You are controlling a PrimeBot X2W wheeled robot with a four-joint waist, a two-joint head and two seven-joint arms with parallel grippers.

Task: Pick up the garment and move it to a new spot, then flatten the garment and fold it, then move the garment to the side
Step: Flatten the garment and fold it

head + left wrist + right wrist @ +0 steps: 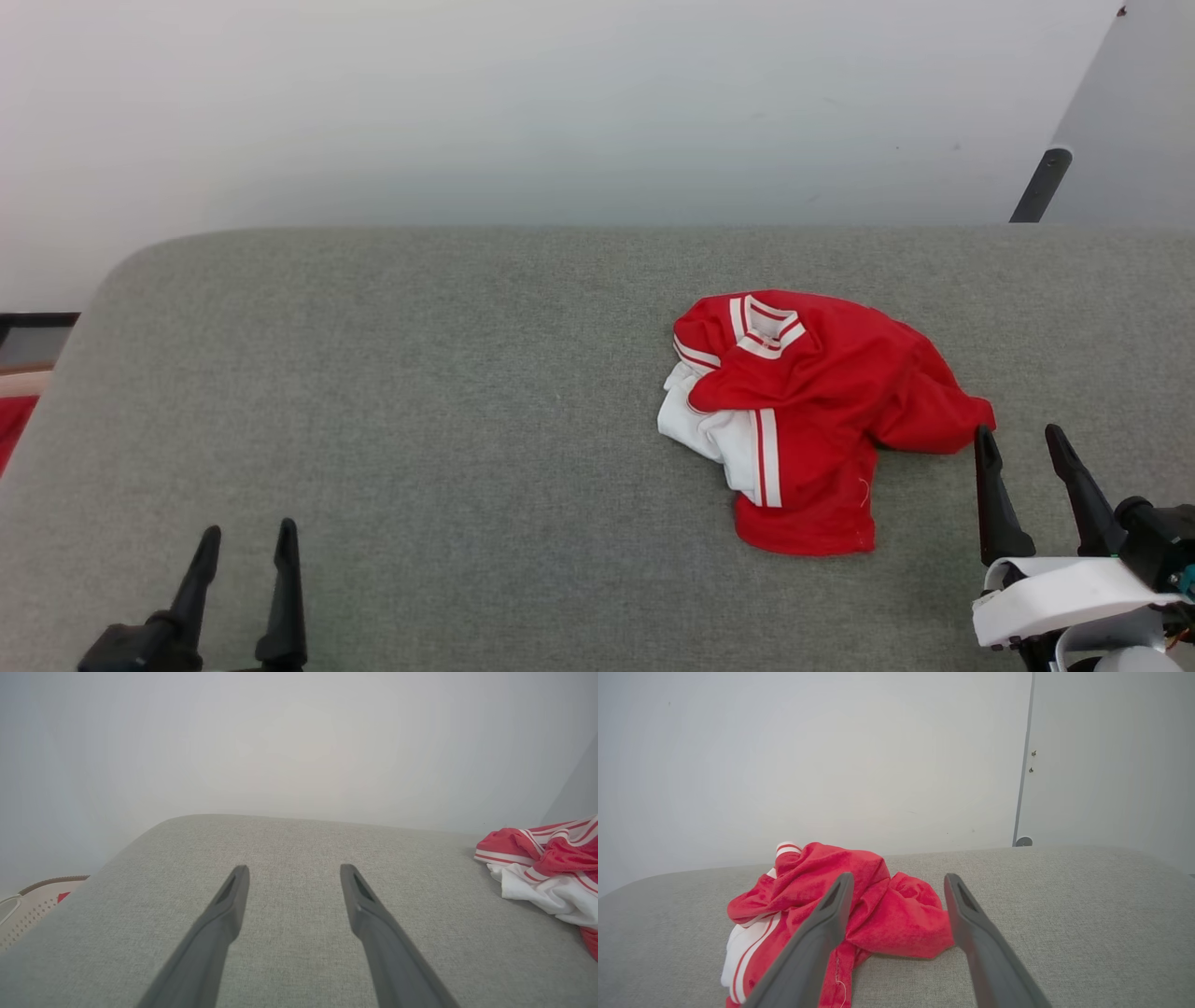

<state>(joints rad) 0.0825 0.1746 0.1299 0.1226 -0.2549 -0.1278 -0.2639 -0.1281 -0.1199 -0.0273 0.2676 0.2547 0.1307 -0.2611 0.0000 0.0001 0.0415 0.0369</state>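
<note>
The garment (pixel 812 411) is a crumpled heap of soft red jersey knit with white sleeve cloth and red-and-white stripe trim. Its folds hide any writing. It lies on the grey woven surface (pixel 420 373), just ahead of the right gripper (pixel 1019 431). That gripper's jaws stand wide and hold nothing, and one fingertip is perhaps touching a red fold. The left gripper (pixel 249 527) is equally wide and empty, with the garment well off to its right.

One garment (pixel 812 411), one grey surface (pixel 420 392), one basket (pixel 28 905), two hands: left hand (pixel 249 529), right hand (pixel 1019 431)
</note>
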